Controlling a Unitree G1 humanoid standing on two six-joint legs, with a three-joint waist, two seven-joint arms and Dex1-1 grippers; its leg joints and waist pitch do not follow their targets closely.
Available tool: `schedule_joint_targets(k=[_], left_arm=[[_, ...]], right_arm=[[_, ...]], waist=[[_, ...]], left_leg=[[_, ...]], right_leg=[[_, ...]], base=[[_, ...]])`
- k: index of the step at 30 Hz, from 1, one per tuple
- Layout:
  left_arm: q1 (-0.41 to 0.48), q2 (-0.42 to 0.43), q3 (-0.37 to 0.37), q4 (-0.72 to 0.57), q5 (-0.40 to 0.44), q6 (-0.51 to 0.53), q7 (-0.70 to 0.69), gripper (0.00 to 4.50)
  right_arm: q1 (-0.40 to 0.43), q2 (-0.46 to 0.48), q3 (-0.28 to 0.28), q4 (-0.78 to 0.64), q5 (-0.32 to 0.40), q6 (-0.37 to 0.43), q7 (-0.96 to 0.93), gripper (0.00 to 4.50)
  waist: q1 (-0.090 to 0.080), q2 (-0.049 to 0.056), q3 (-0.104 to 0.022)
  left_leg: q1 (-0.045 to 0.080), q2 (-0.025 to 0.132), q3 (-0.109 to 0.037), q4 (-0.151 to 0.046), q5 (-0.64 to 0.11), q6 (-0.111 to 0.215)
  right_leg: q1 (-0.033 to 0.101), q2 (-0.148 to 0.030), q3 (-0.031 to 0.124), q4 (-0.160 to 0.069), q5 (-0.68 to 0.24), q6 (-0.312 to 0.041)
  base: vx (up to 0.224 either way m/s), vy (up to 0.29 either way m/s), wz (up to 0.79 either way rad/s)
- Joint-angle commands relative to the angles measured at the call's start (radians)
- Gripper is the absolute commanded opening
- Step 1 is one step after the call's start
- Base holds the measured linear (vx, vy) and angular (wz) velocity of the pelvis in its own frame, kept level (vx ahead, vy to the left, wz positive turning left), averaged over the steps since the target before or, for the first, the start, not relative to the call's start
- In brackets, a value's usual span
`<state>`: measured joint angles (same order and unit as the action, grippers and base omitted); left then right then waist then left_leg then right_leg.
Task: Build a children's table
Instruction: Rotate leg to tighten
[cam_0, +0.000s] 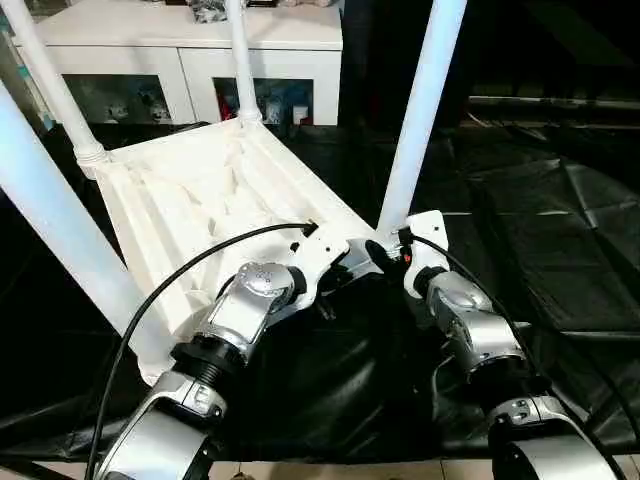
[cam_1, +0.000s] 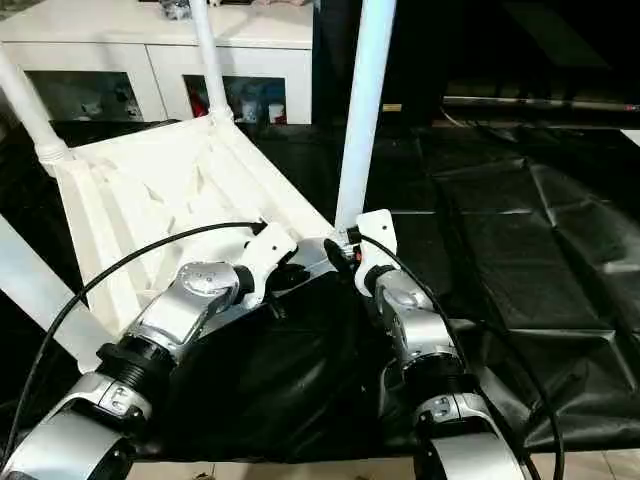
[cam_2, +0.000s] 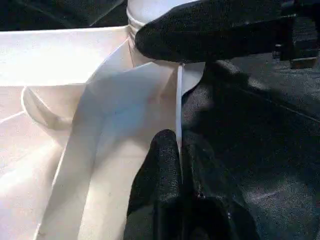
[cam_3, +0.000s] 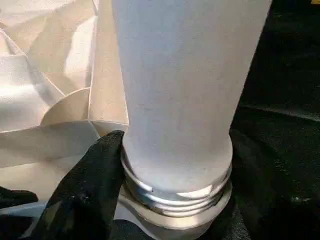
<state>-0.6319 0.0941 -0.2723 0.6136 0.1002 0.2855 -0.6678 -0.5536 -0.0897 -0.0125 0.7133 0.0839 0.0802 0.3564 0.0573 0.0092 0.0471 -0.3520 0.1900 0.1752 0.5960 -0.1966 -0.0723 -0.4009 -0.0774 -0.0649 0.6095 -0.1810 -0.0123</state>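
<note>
You are looking at the children's table (cam_0: 215, 195) lying upside down on a black, crinkly sheet (cam_0: 540, 240). Its white plastic underside is showing ribs, and four long round legs are standing up from the corner sockets. Your left gripper (cam_2: 180, 150) is pinching the thin table edge, fingers almost together. Your right gripper (cam_3: 165, 200) is wrapping around the near leg (cam_3: 185, 90) at its ridged screw ring, one black finger (cam_3: 87, 190) touching it. Behind, a white cabinet (cam_0: 190, 50) is holding small things behind its glass doors.
</note>
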Motion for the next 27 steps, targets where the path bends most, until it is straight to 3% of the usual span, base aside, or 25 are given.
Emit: schedule_joint_targets(k=[1, 6, 11, 13, 17, 20, 27], left_arm=[[0.015, -0.019, -0.020, -0.008, -0.040, -0.058, -0.051, 0.00], [0.030, 0.061, 0.000, -0.035, -0.062, -0.098, -0.137, 0.00], [0.039, 0.103, 0.026, -0.050, -0.093, -0.130, -0.206, 0.00], [0.056, 0.149, 0.026, -0.087, -0.126, -0.137, -0.323, 0.00], [0.077, 0.186, 0.015, -0.143, -0.179, -0.111, -0.444, 0.00], [0.084, 0.197, 0.014, -0.159, -0.199, -0.097, -0.486, 0.00], [0.087, 0.205, 0.016, -0.158, -0.195, -0.102, -0.494, 0.00]], right_arm=[[-0.004, 0.022, 0.038, -0.032, 0.045, -0.003, 0.118, 3.54], [0.019, -0.101, 0.096, -0.136, 0.050, 0.071, 0.327, 3.79], [0.048, -0.188, 0.128, -0.209, 0.057, 0.087, 0.458, 3.79], [0.062, -0.246, 0.128, -0.245, 0.072, 0.077, 0.555, 3.79], [0.071, -0.272, 0.146, -0.266, 0.086, 0.089, 0.629, 3.79], [0.089, -0.283, 0.182, -0.298, 0.087, 0.111, 0.677, 3.79], [0.104, -0.299, 0.212, -0.305, 0.063, 0.105, 0.718, 3.79]], waist=[[0.002, -0.016, -0.057], [0.008, -0.021, -0.059], [0.011, -0.022, -0.057], [0.010, -0.021, -0.057], [0.007, -0.016, -0.058], [0.012, -0.014, -0.059], [0.026, -0.018, -0.057]], left_leg=[[-0.004, 0.029, -0.010, -0.074, -0.213, 0.054], [-0.012, 0.029, -0.007, -0.070, -0.156, 0.084], [-0.011, 0.032, -0.006, -0.070, -0.154, 0.080], [-0.010, 0.033, -0.007, -0.071, -0.164, 0.075], [-0.009, 0.037, -0.008, -0.072, -0.161, 0.076], [-0.003, 0.040, -0.004, -0.070, -0.136, 0.086], [-0.004, 0.038, -0.003, -0.071, -0.152, 0.070]], right_leg=[[0.046, -0.065, 0.043, -0.094, -0.352, -0.153], [0.052, -0.064, 0.041, -0.084, -0.269, -0.182], [0.051, -0.066, 0.041, -0.088, -0.312, -0.166], [0.049, -0.065, 0.042, -0.087, -0.318, -0.168], [0.048, -0.066, 0.043, -0.081, -0.280, -0.198], [0.044, -0.062, 0.045, -0.073, -0.192, -0.232], [0.048, -0.066, 0.046, -0.076, -0.247, -0.209]], base=[[0.000, 0.000, 0.00], [0.000, 0.000, 0.00], [0.000, 0.000, 0.00], [0.000, 0.000, 0.00], [0.000, 0.000, 0.00], [0.000, 0.000, 0.00], [0.000, 0.000, 0.00]])
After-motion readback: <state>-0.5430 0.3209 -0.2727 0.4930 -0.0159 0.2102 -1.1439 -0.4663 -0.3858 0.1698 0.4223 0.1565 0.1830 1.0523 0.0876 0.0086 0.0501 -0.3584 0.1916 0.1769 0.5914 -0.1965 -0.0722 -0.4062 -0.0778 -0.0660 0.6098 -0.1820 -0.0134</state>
